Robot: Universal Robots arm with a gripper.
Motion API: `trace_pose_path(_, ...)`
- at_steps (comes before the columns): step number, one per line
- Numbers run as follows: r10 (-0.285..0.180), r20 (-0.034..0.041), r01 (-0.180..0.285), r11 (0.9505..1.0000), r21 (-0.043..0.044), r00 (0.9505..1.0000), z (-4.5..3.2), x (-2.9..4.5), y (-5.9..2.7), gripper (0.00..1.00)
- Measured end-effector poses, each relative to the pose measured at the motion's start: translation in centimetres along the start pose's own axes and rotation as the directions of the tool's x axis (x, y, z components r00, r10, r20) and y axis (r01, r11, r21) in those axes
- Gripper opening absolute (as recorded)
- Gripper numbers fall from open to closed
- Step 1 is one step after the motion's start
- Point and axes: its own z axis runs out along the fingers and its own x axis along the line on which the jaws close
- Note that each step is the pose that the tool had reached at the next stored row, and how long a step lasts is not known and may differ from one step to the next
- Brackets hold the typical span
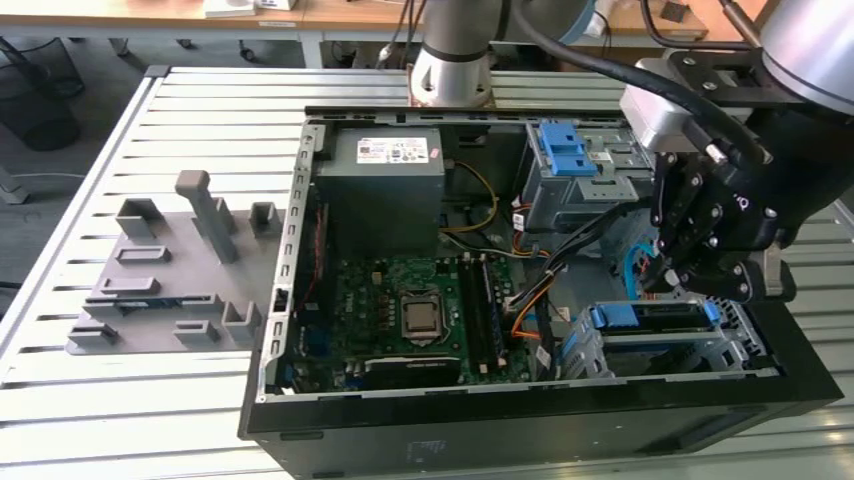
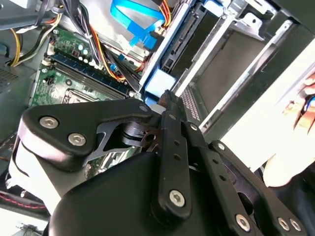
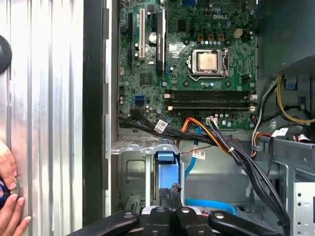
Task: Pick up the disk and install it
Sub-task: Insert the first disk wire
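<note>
The disk (image 1: 651, 317) lies in the drive cage at the near corner of the open computer case, on the exterior view's right. Its blue carrier frame shows along the top edge. In both wrist views I see it edge-on in the metal bay, the blue carrier end (image 3: 166, 157) (image 2: 156, 84) facing out. My gripper (image 1: 666, 284) hangs just above that end. Its black fingertips (image 3: 170, 192) (image 2: 165, 96) are pressed together and sit at the blue carrier, with nothing between them.
The case also holds a grey power-supply box (image 1: 387, 170), the motherboard (image 1: 414, 310), a blue latch piece (image 1: 567, 150) and cable bundles (image 3: 231, 147) beside the bay. A grey fixture (image 1: 174, 270) sits on the slatted table. A person's hand (image 3: 9, 196) rests outside the case wall.
</note>
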Motion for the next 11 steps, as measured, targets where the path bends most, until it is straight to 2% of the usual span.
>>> trace_pose_path(2, 0.000, 0.0003, 0.000, 1.0000, 0.0000, 1.0000, -0.01, -0.05, -0.33, 0.11)
trace_pose_path(8, 0.000, 0.0000, 0.000, 1.0000, 0.0000, 1.0000, -0.05, -0.59, -2.10, 0.11)
trace_pose_path(11, 0.000, 0.0001, 0.000, 1.0000, 0.0000, 1.0000, -0.05, -0.87, -2.55, 0.11)
